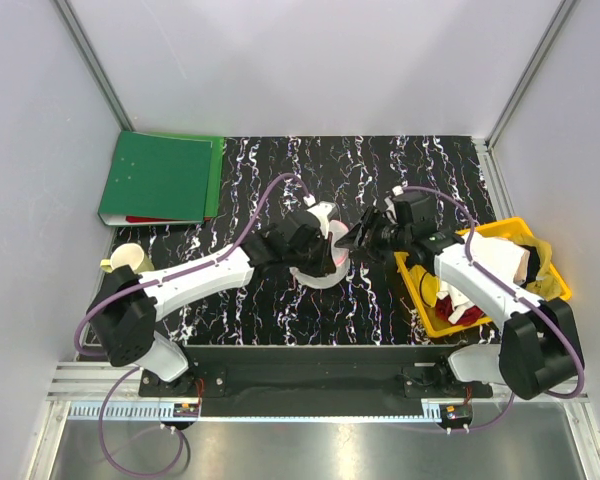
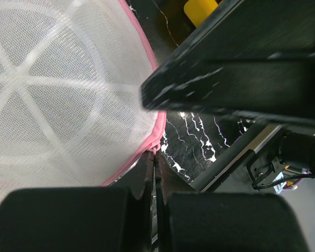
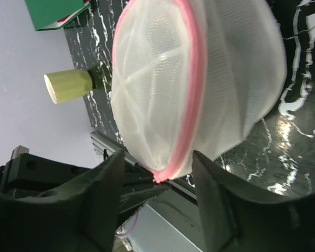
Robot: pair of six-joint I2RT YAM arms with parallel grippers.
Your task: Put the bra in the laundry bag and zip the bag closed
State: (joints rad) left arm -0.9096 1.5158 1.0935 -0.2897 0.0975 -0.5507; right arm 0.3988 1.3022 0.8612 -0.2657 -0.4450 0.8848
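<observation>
1. the laundry bag (image 1: 325, 265) is held up over the middle of the black marbled counter (image 1: 380, 170), between the 2 arms.
2. in the right wrist view the laundry bag (image 3: 199, 79) shows as a white mesh drum with a pink rim around 1 round, spoked end.
3. the left gripper (image 2: 153, 163) has its fingers pressed together, pinching the bag's pink rim where it comes to a point. the mesh end (image 2: 58, 94) spreads out just above it.
4. from above, the left gripper (image 1: 315, 235) sits at the bag's upper left side, with its arm stretched in from the lower left.
5. the right gripper (image 3: 157, 156) is spread wide, and the lower part of the bag hangs between its 2 fingers. whether either finger touches the mesh cannot be told.
6. from above, the right gripper (image 1: 358, 238) is just beside the bag, on its right.
7. a yellow basket (image 1: 500, 228) stands at the right edge of the counter with white and red clothes (image 1: 460, 300) in it.
8. a green binder (image 1: 160, 178) lies at the far left corner.
9. a pale yellow cup (image 1: 130, 258) stands upright near the left edge, well apart from the bag.
</observation>
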